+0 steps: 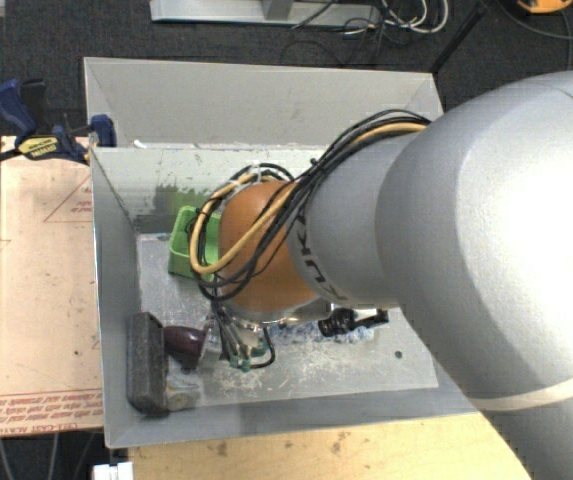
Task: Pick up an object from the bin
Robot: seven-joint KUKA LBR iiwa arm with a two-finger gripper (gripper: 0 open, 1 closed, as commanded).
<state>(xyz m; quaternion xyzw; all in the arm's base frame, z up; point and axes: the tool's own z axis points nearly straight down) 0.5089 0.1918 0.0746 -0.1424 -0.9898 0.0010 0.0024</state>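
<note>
Camera view, grey metal bin (116,268), hand (234,350) low at lower left of centre under the arm's orange cover (256,258), apart or together cannot be told, maroon rounded thing (184,343) just left of it, its long axis unclear, dark grey block (146,363) further left, lengthwise up-down the frame, green thing (184,240) above.

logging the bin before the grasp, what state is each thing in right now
gripper: down near the floor, front left
purple thing: on the floor just left of the gripper, contact unclear
grey block: lying flat along the left wall
green thing: back left, partly hidden by the arm
black thing: on the floor, partly under the arm
</note>
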